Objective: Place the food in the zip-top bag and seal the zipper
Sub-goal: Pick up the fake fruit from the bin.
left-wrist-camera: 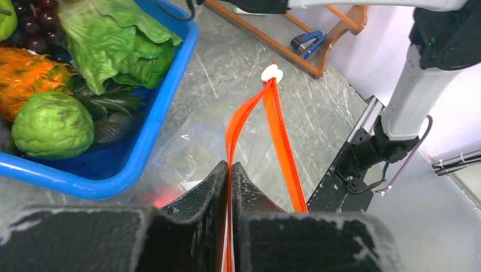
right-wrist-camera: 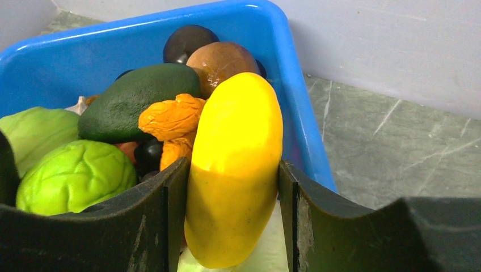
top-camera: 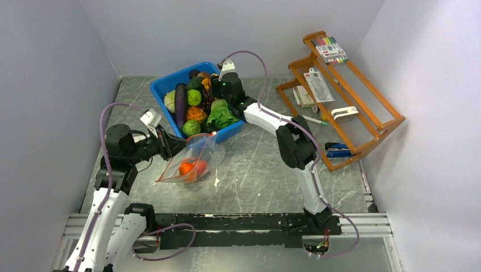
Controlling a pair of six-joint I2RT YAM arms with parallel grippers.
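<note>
A grey marbled table [top-camera: 261, 164] seen from above, with two robot arms mounted at its near edge. The left gripper [left-wrist-camera: 230, 170] is closed tight, its two black fingers pinching one side of the red-orange zipper [left-wrist-camera: 278, 130] of the zip-top bag [top-camera: 195, 161]. The clear bag lies on the table just in front of a blue bin [top-camera: 164, 85], with its mouth end raised at the gripper. In the left wrist view, the zipper's two strips part into a narrow V, so the mouth stands open; they meet at a white slider [left-wrist-camera: 271, 72] at the far end. Two orange-red pieces [top-camera: 190, 168] sit inside the bag, near its bottom.

The right arm reaches across to the far side of the bin. The right gripper [right-wrist-camera: 232, 170] grips a smooth yellow piece [right-wrist-camera: 238, 147], upright between its fingers, above the other toy food. Around it in the bin are a green cabbage-like ball [right-wrist-camera: 74, 175], a dark green piece [right-wrist-camera: 136, 102], a brown round piece [right-wrist-camera: 221, 59], a purple eggplant [top-camera: 180, 105] and a leafy lettuce [left-wrist-camera: 113, 45].

A wooden rack [top-camera: 363, 113] with pens and small office items stands at the far right of the table, well apart from the bag
</note>
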